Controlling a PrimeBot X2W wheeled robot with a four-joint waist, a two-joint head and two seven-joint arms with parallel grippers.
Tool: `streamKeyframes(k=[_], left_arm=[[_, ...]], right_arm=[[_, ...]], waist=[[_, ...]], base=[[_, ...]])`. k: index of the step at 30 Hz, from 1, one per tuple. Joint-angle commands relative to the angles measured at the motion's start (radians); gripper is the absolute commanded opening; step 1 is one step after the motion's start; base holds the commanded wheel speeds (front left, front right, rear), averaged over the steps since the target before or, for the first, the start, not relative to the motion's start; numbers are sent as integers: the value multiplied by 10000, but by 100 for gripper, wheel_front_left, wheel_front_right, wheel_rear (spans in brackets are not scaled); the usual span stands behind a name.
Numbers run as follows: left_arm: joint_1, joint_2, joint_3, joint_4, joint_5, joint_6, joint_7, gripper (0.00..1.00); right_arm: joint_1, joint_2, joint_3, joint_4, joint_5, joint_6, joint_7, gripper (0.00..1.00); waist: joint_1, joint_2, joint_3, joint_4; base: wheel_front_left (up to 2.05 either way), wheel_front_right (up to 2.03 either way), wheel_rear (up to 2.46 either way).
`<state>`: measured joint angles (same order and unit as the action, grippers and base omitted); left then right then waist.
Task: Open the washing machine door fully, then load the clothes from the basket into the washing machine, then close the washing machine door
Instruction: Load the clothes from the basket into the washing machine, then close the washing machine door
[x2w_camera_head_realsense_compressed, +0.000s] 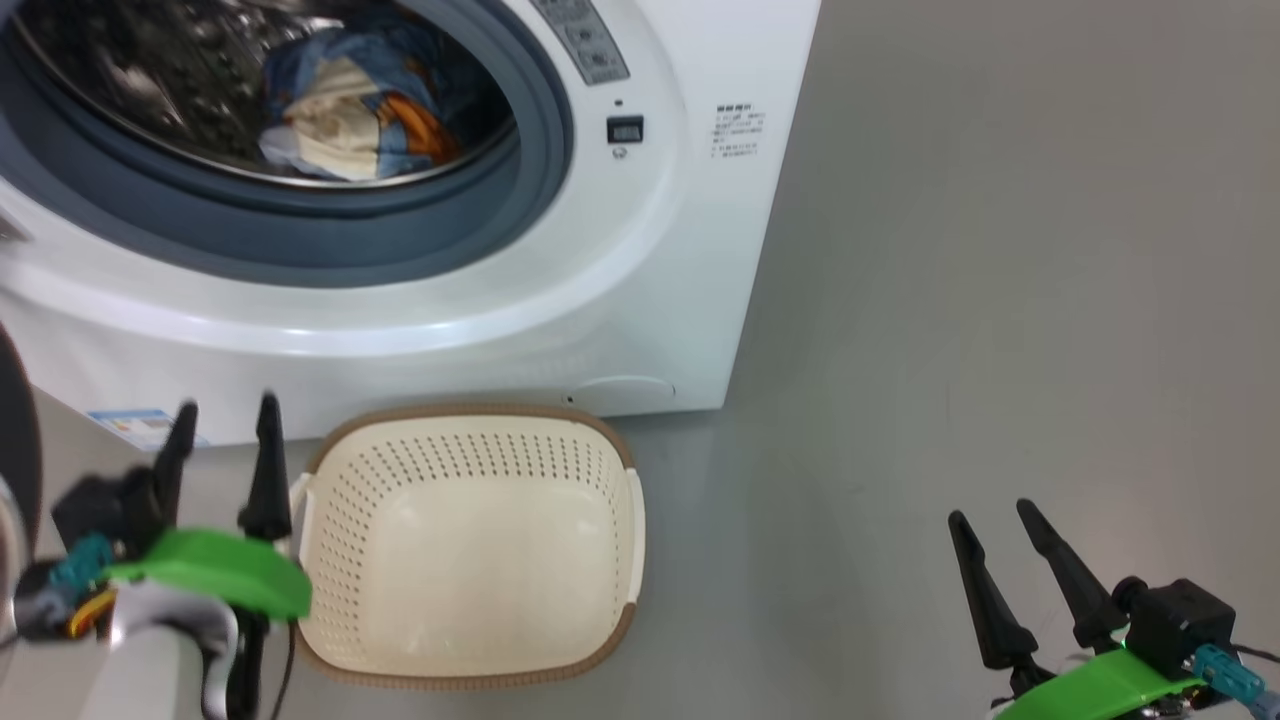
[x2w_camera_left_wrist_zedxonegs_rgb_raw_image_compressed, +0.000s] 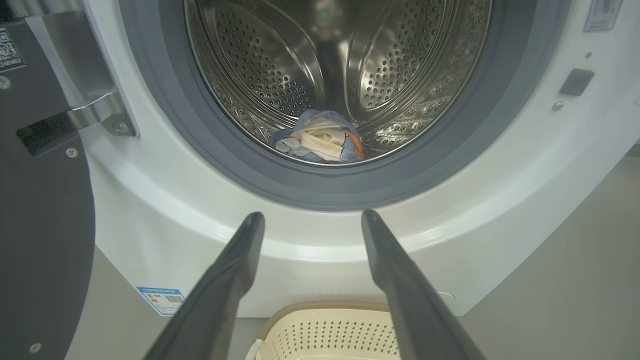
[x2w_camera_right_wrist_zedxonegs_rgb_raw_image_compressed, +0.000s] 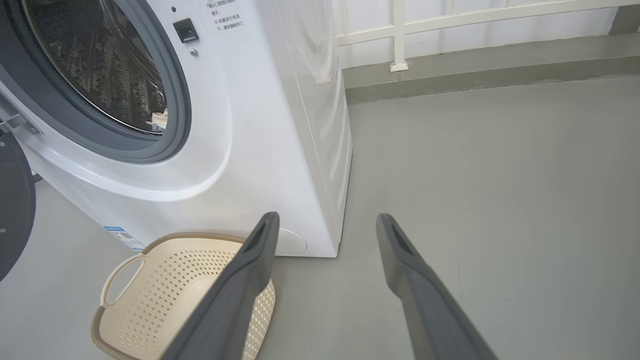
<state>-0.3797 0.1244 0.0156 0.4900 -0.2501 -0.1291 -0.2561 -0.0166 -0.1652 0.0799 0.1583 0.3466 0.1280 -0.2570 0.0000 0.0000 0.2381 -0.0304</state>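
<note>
Fingers of left gripper and right gripper: both pairs spread wide and holding nothing, the left just beside the basket, the right well apart on the grey floor. Contents of washing machine: clothes, bundled low in the steel drum. Left wrist view adds the washing machine door, swung open on its metal hinge; right wrist view adds the machine's side panel and a white rail by the wall.

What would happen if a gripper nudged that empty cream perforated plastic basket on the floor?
The cream perforated plastic basket looks empty and thin-walled, so it is probably light. On the smooth grey floor it would likely slide rather than tip, being wide and low. Its walls probably hold shape.
</note>
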Motion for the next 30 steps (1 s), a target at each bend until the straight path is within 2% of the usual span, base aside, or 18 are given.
streamKeyframes(k=[1,18,30], left_arm=[[381,257,383,-395,152,-15,-57,100],[3215,72,728,-1800,91,-15,-57,100],[3798,-37,911,-2258,95,-15,-57,100]], right_arm=[[198,-175,195,-190,128,27,-48,100],[1440,-372,-166,-246,318,27,-48,100],[1647,-398,-239,-307,342,27,-48,100]], waist=[[0,0,-497,120],[0,0,-1700,202],[0,0,-1877,202]], base=[[0,0,0],[0,0,0],[0,0,0]])
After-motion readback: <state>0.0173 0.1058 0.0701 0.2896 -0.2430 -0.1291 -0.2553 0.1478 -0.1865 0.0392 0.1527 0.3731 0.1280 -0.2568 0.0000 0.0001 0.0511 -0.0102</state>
